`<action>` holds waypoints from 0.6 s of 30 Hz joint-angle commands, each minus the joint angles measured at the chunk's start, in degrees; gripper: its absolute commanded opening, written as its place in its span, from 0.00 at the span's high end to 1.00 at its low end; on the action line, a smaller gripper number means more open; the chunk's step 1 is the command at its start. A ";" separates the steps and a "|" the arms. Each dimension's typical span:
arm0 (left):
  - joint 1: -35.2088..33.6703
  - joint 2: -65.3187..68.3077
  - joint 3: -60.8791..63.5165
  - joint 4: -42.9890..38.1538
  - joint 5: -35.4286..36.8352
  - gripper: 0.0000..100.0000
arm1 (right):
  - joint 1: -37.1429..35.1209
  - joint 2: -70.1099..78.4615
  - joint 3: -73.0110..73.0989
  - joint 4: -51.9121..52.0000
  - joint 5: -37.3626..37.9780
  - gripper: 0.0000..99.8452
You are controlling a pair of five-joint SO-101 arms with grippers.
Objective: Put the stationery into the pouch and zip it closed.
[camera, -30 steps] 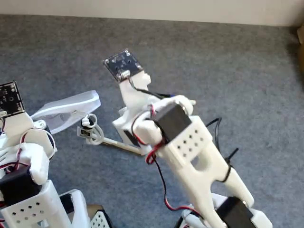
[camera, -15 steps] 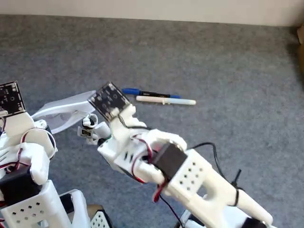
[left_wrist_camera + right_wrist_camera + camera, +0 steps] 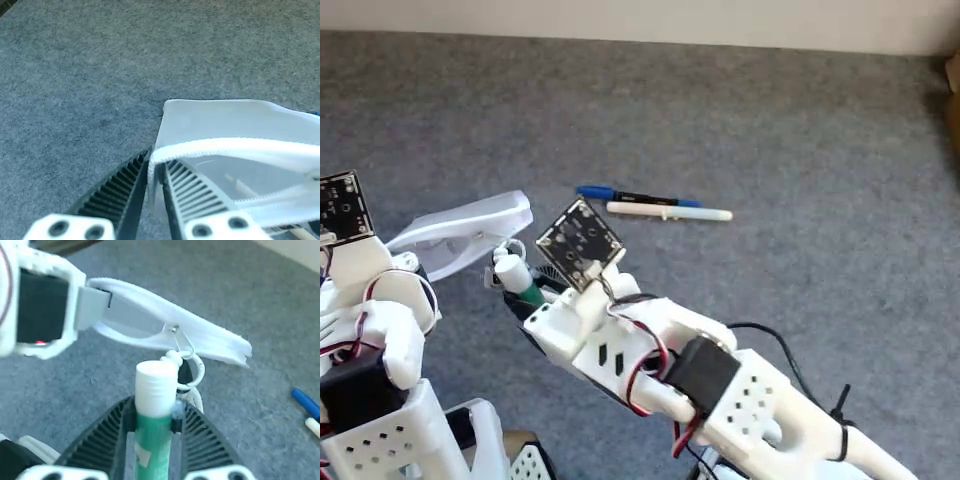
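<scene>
The right gripper (image 3: pixel 156 412), clamped on a green glue stick (image 3: pixel 515 275), has swung left to just beside the pouch (image 3: pixel 470 228).

The tabletop (image 3: pixel 800 120) is covered all over by a grey, carpet-like fabric with a short, flecked nap. Along the top edge of the high view a pale, cream-coloured band (image 3: pixel 620 18) is seen, and at the upper right edge a sliver of something brown (image 3: pixel 954 95) is caught.
</scene>
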 commanded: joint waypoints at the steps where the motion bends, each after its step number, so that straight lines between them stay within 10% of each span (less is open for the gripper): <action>1: 1.19 0.04 -1.36 -2.46 0.62 0.99 | -0.57 -4.88 -0.57 -1.89 -0.35 0.99; 18: 1.19 -0.04 -0.57 -2.99 0.62 0.99 | -3.30 -7.60 13.58 -45.49 0.00 0.99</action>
